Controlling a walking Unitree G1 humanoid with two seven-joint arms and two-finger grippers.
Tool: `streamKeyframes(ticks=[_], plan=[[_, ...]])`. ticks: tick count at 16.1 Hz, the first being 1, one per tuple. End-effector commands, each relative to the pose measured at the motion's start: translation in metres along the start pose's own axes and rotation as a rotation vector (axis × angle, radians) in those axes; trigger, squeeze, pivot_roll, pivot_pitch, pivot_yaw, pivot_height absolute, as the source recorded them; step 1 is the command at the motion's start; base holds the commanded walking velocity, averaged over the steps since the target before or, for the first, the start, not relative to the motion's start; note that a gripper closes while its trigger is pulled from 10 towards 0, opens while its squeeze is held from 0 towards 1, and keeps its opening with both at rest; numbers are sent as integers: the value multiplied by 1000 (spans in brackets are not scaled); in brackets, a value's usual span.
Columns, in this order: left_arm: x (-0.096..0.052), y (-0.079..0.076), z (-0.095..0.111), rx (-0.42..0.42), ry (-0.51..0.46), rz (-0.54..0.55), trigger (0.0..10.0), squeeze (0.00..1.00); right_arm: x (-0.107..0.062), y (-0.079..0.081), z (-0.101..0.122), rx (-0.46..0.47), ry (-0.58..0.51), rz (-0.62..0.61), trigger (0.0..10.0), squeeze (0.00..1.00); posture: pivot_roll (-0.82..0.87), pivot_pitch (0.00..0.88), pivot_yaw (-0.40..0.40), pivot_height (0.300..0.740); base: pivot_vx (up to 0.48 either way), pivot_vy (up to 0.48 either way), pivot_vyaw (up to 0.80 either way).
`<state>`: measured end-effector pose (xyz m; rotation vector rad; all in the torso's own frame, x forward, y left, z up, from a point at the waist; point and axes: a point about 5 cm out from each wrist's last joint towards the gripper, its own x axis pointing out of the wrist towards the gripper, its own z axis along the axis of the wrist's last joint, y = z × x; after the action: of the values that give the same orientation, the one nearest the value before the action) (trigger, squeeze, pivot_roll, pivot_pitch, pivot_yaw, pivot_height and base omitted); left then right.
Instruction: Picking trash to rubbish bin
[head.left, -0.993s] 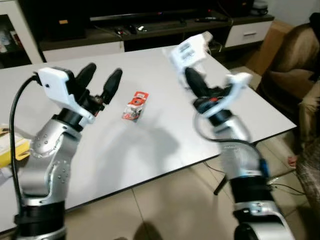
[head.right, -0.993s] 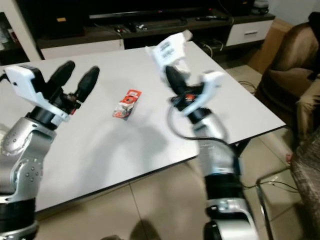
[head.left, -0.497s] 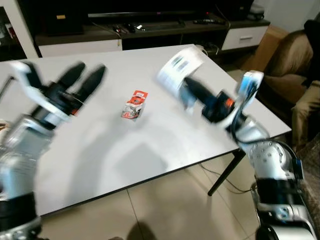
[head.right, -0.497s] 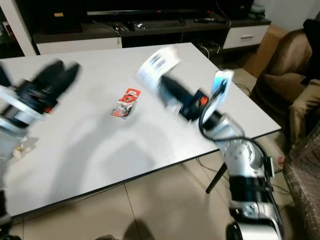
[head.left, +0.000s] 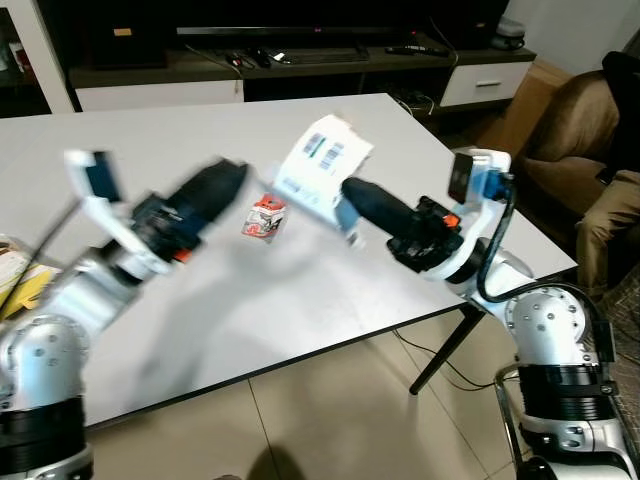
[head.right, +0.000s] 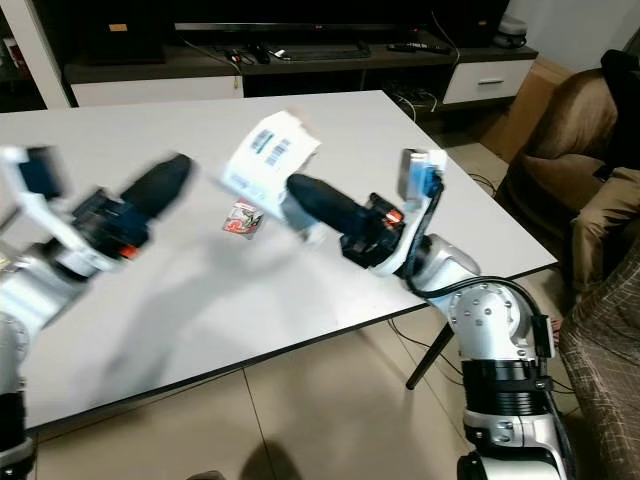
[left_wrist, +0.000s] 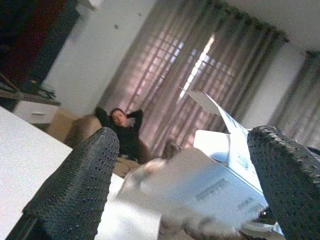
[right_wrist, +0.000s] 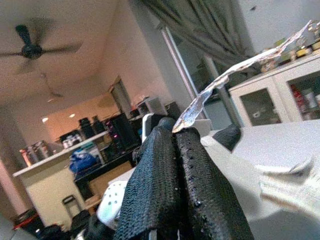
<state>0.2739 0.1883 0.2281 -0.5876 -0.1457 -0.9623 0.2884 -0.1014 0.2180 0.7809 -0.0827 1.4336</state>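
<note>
The left claw (head.left: 215, 190) is blurry above the white tabletop (head.left: 180, 130), and its fingers (left_wrist: 75, 185) are spread apart with nothing in them. Just past it, a small red wrapper (head.left: 265, 216) lies on the tabletop. The right claw (head.left: 355, 195) is squeezed tight on a white paper (head.left: 320, 170), holding it up over the tabletop, beside the wrapper.

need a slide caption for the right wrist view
Right gripper fingers shut on a thin white wrapper, ceiling fan overhead.
</note>
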Motion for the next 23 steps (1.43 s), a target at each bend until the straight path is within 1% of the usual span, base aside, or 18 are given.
streamKeyframes(ticks=[1, 3, 4, 5, 6, 7, 8, 9, 10, 11, 12, 17, 18, 23], plan=[[8, -7, -5, 11, 48, -39, 10000, 0, 3, 6, -1, 6, 8, 45, 0, 0, 43, 0, -109, 740, 0, 0, 0], [11, -8, -5, 9, 33, -63, 10000, 0, 5, 8, -4, 18, 14, 54, 0, 0, 41, 0, -106, 740, 0, 0, 0], [12, -11, -3, 6, 17, -91, 10000, 0, 5, 8, -6, 25, 15, 53, 0, 0, 42, 0, -106, 740, 0, 0, 0], [13, -14, -3, -4, 27, -127, 10000, 0, 5, 8, -7, 28, 13, 48, 0, 0, 40, 0, -103, 740, 0, 0, 0], [13, -15, -4, -6, 36, -137, 10000, 0, 5, 8, -7, 27, 13, 46, 0, 0, 40, 0, -103, 740, 0, 0, 0], [12, -18, -10, -10, 80, -161, 10000, 0, 5, 8, -6, 25, 10, 42, 0, 0, 39, 0, -102, 740, 0, 0, 0], [12, -18, -12, -12, 92, -167, 10000, 0, 5, 8, -6, 24, 10, 41, 0, 0, 39, 0, -102, 740, 0, 0, 0], [10, -18, -20, -12, 145, -170, 6157, 0, 5, 8, -6, 24, 10, 43, 0, 0, 37, 0, -103, 740, 0, 0, 0], [10, -17, -24, -14, 171, -164, 2235, 0, 5, 9, -5, 24, 12, 47, 0, 0, 38, 0, -103, 740, 0, 0, 0], [10, -16, -25, -15, 176, -160, 2235, 0, 6, 9, -5, 25, 13, 49, 0, 0, 37, 0, -104, 740, 0, 0, 0], [10, -15, -26, -17, 174, -156, 0, 0, 6, 9, -5, 25, 14, 51, 0, 0, 37, 0, -105, 740, 0, 0, 0], [10, -11, -23, -18, 155, -146, 0, 0, 6, 8, -6, 20, 24, 48, 0, 0, 39, 0, -108, 740, 0, 0, 0], [10, -11, -22, -28, 140, -150, 0, 0, 6, 7, -7, 20, 25, 46, 0, 0, 39, 0, -109, 740, 0, 0, 0], [10, -14, -21, -38, 131, -167, 0, 0, 7, 6, -8, 19, 31, 50, 0, 0, 45, 0, -111, 740, 0, 0, 0]])
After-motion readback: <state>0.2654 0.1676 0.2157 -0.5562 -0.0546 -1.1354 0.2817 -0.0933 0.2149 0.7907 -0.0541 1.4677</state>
